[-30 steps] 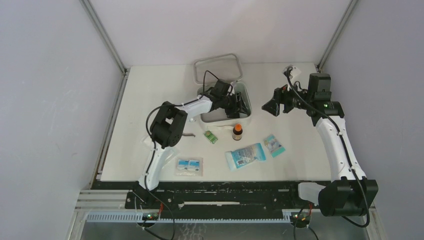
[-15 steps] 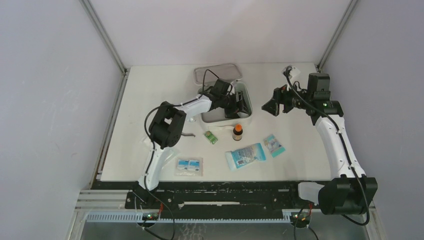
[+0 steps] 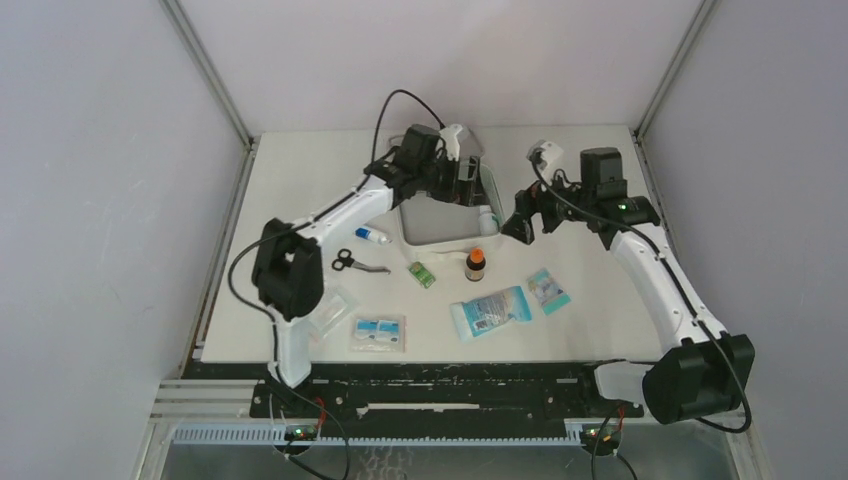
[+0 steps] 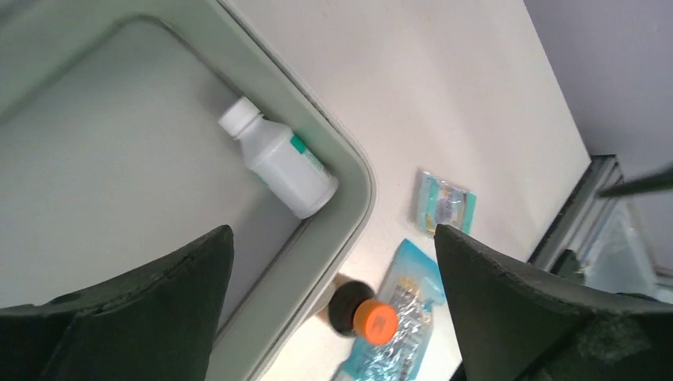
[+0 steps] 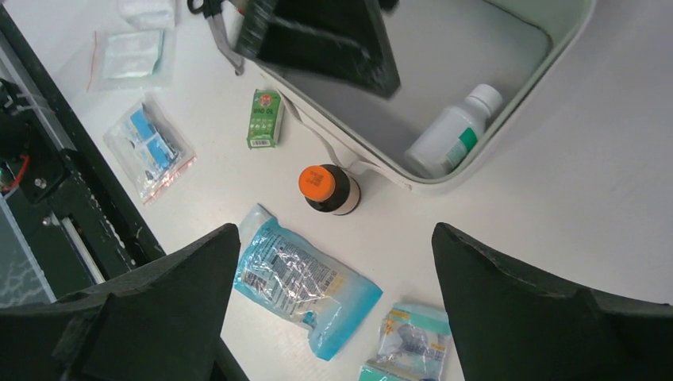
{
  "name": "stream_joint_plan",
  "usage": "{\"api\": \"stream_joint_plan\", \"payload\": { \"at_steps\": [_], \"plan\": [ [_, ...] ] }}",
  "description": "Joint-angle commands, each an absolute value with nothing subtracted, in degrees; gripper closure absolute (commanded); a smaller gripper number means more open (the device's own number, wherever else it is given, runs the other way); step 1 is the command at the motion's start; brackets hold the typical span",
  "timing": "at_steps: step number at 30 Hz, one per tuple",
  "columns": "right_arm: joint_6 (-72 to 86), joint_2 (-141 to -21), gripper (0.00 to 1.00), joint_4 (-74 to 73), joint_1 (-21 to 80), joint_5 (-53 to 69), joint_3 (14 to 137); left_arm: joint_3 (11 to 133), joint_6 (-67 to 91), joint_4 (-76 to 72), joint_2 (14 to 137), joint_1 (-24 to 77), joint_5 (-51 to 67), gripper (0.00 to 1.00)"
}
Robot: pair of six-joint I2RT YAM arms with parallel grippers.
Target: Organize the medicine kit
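Two grippers, both released and empty: the left gripper (image 4: 333, 234) hangs over the open medicine kit (image 3: 445, 241) at the far middle of the table (image 3: 300, 180), the right gripper (image 5: 335, 230) just to the kit's right. One white bottle (image 4: 278, 159) lies inside, against the near right corner. An orange-capped brown bottle (image 3: 475, 263) stands just outside the near wall.

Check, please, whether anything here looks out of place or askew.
The white plastic bottle with a green label lies tipped on its side in a corner of the white soft medicine kit; the orange-capped brown bottle stands upright outside it. Nothing looks spilled.
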State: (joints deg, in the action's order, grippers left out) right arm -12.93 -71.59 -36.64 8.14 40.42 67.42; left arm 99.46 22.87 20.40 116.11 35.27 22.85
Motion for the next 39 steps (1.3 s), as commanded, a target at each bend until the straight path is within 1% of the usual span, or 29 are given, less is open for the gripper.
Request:
{"api": "stream_joint_plan", "payload": {
  "at_steps": [1, 4, 13, 19, 23, 25, 32, 36, 39],
  "plan": [
    [-15.37, -74.18, 0.08, -35.39, 12.94, 34.14, 67.59, 93.56, 9.53, 20.65, 105.18, 32.91, 16.72, 0.0],
    [-16.16, -76.47, 0.09, -35.03, 16.38, 30.45, 67.61, 86.83, 6.19, 18.64, 98.3, 30.04, 14.24, 0.0],
    [-18.33, -83.79, 0.23, -34.26, 26.03, 20.59, 67.94, 71.0, -0.17, 14.08, 82.41, 20.28, 14.06, 0.0],
    [-19.3, -88.95, 0.32, -34.84, 30.1, 17.03, 69.4, 62.55, -5.49, 11.52, 71.77, 17.72, 12.44, 0.0],
    [-19.76, -91.95, 0.39, -35.24, 32.16, 15.27, 70.38, 56.85, -9.96, 9.44, 65.3, 17.49, 13.07, 0.0],
    [-20.05, -93.0, 0.45, -35.36, 33.03, 14.5, 70.4, 54.4, -11.45, 7.86, 62.5, 17.48, 14.19, 0.0],
    [-20.28, -94.03, 0.58, -35.33, 34.53, 13.39, 72.16, 50.16, -14.01, 6.83, 59.41, 17.49, 18.79, 0.0],
    [-20.86, -92.86, 0.71, -35.61, 34.67, 14.49, 72.16, 49.65, -15.05, 7.14, 60.0, 17.48, 22.29, 0.0],
    [-21.38, -90.72, 0.81, -36.15, 34.63, 16.34, 72.15, 50.16, -15.89, 8.0, 61.31, 17.57, 27.46, 0.0]
  ]
}}
